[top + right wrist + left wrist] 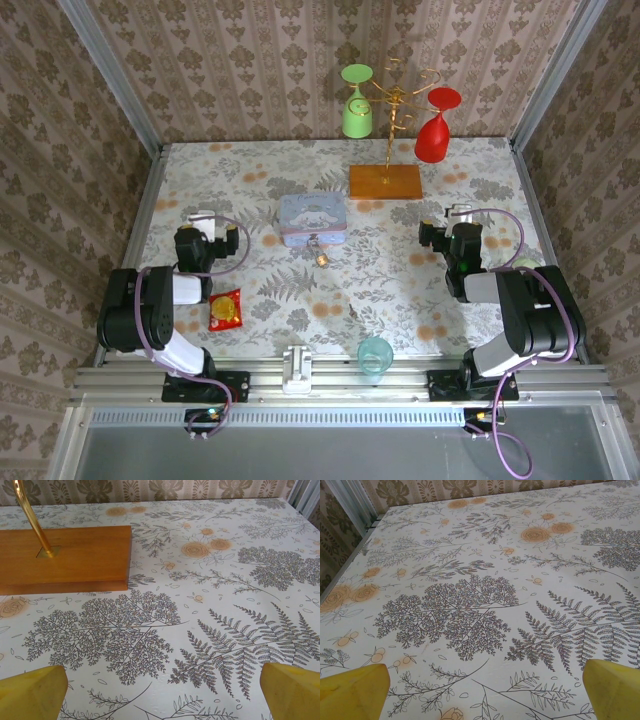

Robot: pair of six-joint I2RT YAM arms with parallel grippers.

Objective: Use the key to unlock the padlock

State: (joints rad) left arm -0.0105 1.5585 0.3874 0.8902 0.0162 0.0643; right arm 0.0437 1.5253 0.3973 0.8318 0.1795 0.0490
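Observation:
The tiny brass padlock (321,258) lies on the floral tablecloth just in front of the pale blue tin (312,220), its thin silvery shackle pointing toward the tin. I cannot make out a key apart from it. My left gripper (203,218) hovers over the cloth well left of the tin. In the left wrist view it (485,690) is open, its yellow fingertips (352,690) wide apart over bare cloth. My right gripper (459,212) sits far right of the padlock. It (165,690) is also open, with nothing between its yellow fingertips (292,690).
An orange-red snack packet (226,309) lies by the left arm. A teal glass cup (375,355) stands at the near edge. At the back a wooden-based brass rack (385,181) (65,560) holds a green glass (357,110) and a red glass (434,130).

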